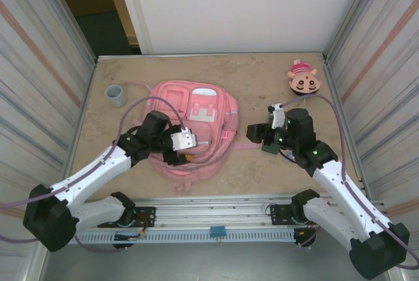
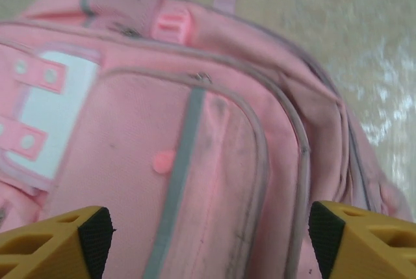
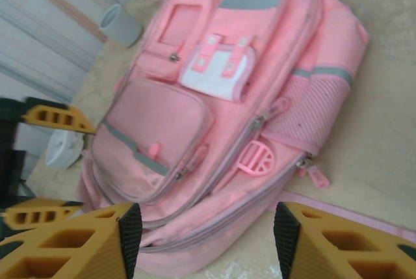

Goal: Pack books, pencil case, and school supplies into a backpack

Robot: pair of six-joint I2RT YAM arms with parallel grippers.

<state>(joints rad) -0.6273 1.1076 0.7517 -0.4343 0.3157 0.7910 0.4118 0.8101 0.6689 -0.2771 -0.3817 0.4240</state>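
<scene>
Backpack [image 1: 203, 107] under left tool [image 2: 208, 240], beside right tool [image 3: 208, 233], both apart; cup [image 1: 116, 94], toy [image 1: 304, 79] farther back.

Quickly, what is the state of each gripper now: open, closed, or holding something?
Left gripper: open, holding nothing, above the large soft pink backpack.
Right gripper: open, holding nothing.

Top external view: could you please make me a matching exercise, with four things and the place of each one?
Things:
1. backpack
2. grey cup
3. cartoon-face toy
4. left end effector

Places:
A. far right of the table
B. over the backpack's near part, open
C. far left of the table
D. middle of the table

Pairs: 1-D, 2-C, 3-A, 4-B
</scene>
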